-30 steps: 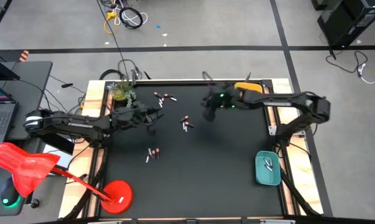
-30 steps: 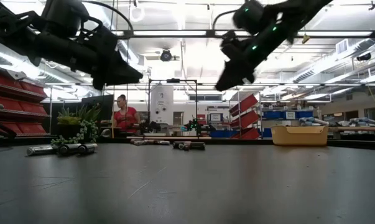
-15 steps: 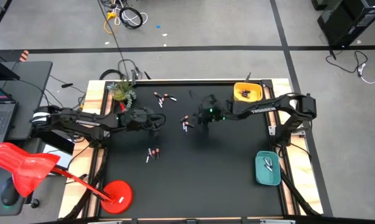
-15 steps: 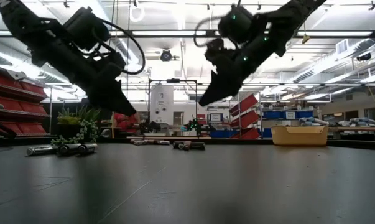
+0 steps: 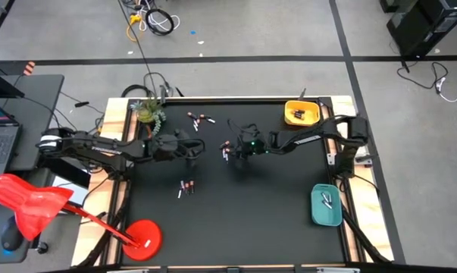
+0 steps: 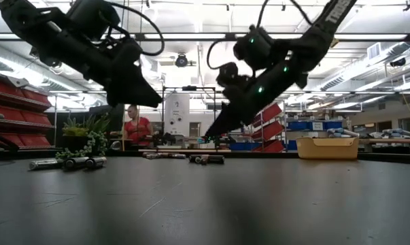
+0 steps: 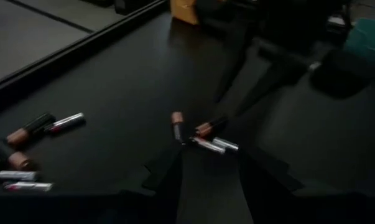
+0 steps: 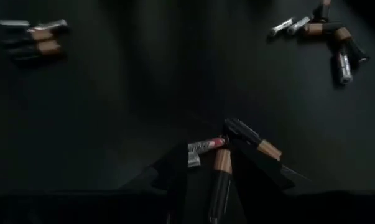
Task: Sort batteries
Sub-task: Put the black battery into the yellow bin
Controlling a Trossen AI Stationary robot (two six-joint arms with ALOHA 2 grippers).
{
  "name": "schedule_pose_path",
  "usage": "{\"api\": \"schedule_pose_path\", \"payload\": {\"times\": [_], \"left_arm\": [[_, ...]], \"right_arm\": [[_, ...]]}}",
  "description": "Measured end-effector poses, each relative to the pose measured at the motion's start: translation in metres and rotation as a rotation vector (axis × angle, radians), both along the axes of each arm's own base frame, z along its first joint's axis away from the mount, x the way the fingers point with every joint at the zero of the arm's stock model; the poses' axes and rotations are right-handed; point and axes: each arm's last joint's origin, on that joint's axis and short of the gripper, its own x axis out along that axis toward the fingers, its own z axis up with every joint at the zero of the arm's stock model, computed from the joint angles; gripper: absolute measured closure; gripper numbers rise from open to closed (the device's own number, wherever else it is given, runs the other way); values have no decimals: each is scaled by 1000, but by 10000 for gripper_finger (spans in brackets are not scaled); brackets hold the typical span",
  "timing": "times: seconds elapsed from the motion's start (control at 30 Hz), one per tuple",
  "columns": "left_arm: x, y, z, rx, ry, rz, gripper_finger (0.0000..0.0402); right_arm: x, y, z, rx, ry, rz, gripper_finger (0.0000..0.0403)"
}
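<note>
Small batteries lie flat on the black table in three clusters: a middle one [image 5: 226, 150] [image 7: 196, 132] [image 8: 207, 145] [image 6: 206, 160], a far one [image 5: 199, 119] [image 8: 327, 31] and a near one [image 5: 185, 187] [image 8: 32, 37]. My right gripper [image 5: 234, 152] [image 8: 212, 158] [image 6: 206, 134] is open and hangs low over the middle cluster; its fingers stand on either side of a copper-topped battery [image 8: 221, 168]. My left gripper [image 5: 192, 149] [image 7: 211, 155] [image 6: 152, 102] is open too, higher up, just left of that cluster.
A yellow tray [image 5: 302, 112] at the far right corner and a teal tray [image 5: 326, 206] at the near right edge each hold a few batteries. A small plant [image 5: 148, 112] stands at the far left corner. A person [image 6: 133, 129] is in the room behind.
My right gripper has swung from beside the yellow tray toward the table's left and come down over the middle battery cluster. My left gripper has shifted a little toward the right, dipping and then rising. The batteries have stayed where they were.
</note>
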Motion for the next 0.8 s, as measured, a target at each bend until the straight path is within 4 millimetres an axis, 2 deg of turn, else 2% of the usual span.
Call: {"api": "schedule_pose_path", "payload": {"times": [0.23,0.53,0.8], "left_arm": [[1,-8,0,-8,-6,-22,245],[1,-12,1,4,-18,-2,245],[1,-12,1,9,-17,-1,245]], "right_arm": [[5,-3,-27,-44,39,-73,275],[2,-6,-39,-29,111,-124,286],[-2,-5,-41,-2,175,-136,354]]}}
